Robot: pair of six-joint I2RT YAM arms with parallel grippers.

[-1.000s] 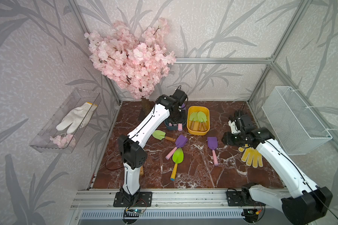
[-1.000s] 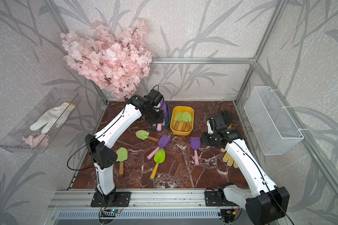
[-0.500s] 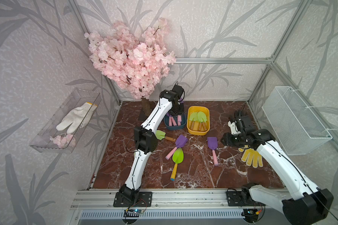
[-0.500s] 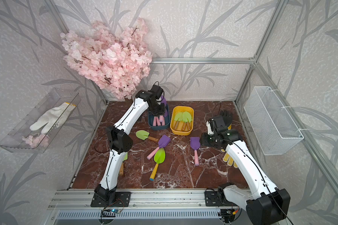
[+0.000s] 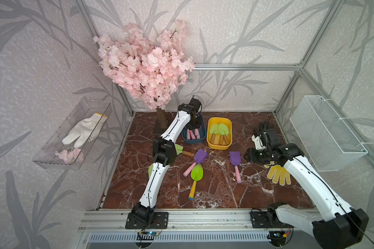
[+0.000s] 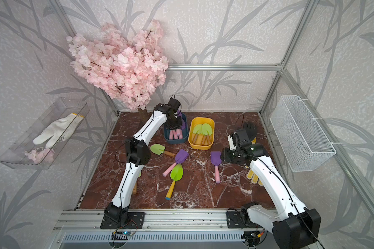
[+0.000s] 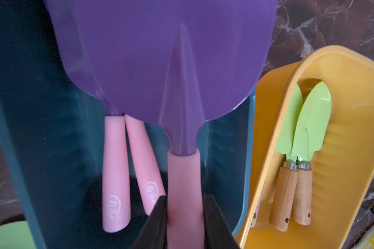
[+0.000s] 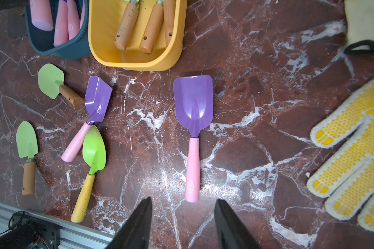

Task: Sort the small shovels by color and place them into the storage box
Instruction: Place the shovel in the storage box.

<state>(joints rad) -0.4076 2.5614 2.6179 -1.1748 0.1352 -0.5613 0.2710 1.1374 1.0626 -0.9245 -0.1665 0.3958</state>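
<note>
Held purple shovel point(image 7: 160, 54): its pink handle is clamped between the jaws of the left gripper point(image 7: 185, 203); blade points away from the wrist, over the dark blue box point(image 7: 41, 140); three pink handles point(image 7: 116, 183) lie in that box under the blade; whether it touches them, cannot tell. Yellow box point(image 5: 218, 147) stands just beside the blue one at the back of the marble table point(image 5: 214, 194); several lime-green shovels point(image 5: 219, 129) with wooden handles lie in it. Loose in front of the boxes: second purple shovel point(image 8: 97, 97), pink handle touching the blade of the yellow-handled green shovel point(image 8: 94, 148); short green shovel point(image 8: 51, 80) with a wooden handle near the left arm; far green shovel point(image 8: 27, 140), partly hidden behind that arm in both top views; third purple shovel point(image 8: 193, 103) lies apart from the rest, nearer the right arm. Right gripper point(image 8: 184, 201): jaws apart, nothing between them; the third shovel's handle end shows just by the fingertips. Yellow-dotted glove point(image 8: 350, 151) lies flat on the table beside the right arm.
</note>
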